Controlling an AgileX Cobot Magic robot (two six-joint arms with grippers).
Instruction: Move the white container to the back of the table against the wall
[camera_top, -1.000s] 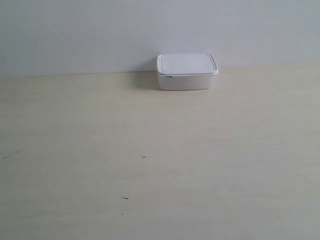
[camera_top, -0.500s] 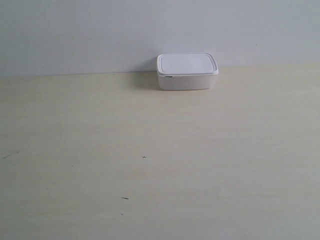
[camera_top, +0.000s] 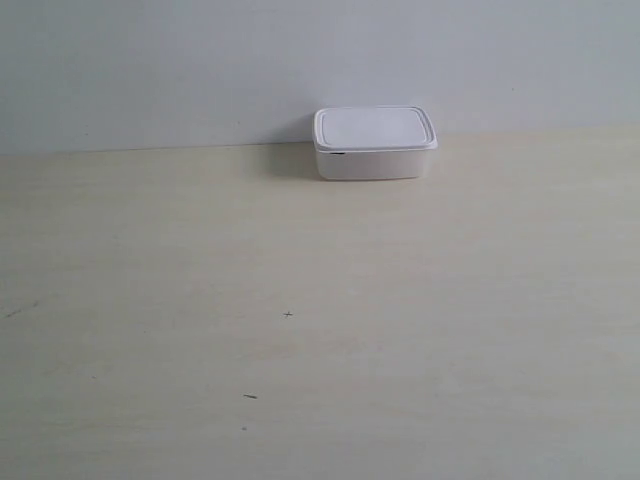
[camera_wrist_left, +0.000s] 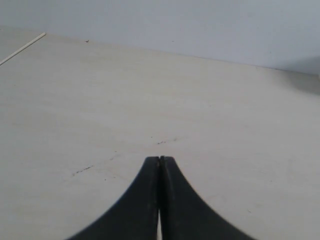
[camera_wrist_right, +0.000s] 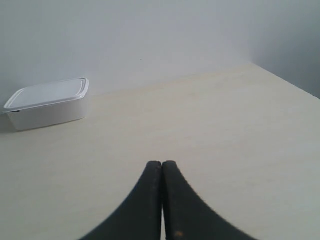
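Well, the container (camera_top: 373, 143) is seen at the back of the table (camera_top: 320, 330), flat on its base with the lid (camera_top: 374, 127) on and its rear side close up to the wall (camera_top: 200, 60). Actual contact cannot be told, because that spot is hidden behind the lid. The long side is laid along the wall, which is judged to be what the task asks, so the job is reckoned done or all but done. No arm is shown in the exterior view. The left gripper (camera_wrist_left: 159, 159) is held well above bare tabletop, jaws pressed together with nothing between them. The container is not caught in its view, only a shadow (camera_wrist_left: 300, 80) at the wall line. The right gripper (camera_wrist_right: 162, 163) is likewise closed tight and empty, well apart from the container seen ahead of it by the wall. Both are judged to be held back so that the container is not nudged. Open room is plentiful: nothing but a few dark specks (camera_top: 288, 315) is seen on the front of the table. A table edge (camera_wrist_left: 22, 49) is glimpsed in the left wrist view, and a side wall (camera_wrist_right: 290, 40) is met in the right wrist view, so travel is bounded there.
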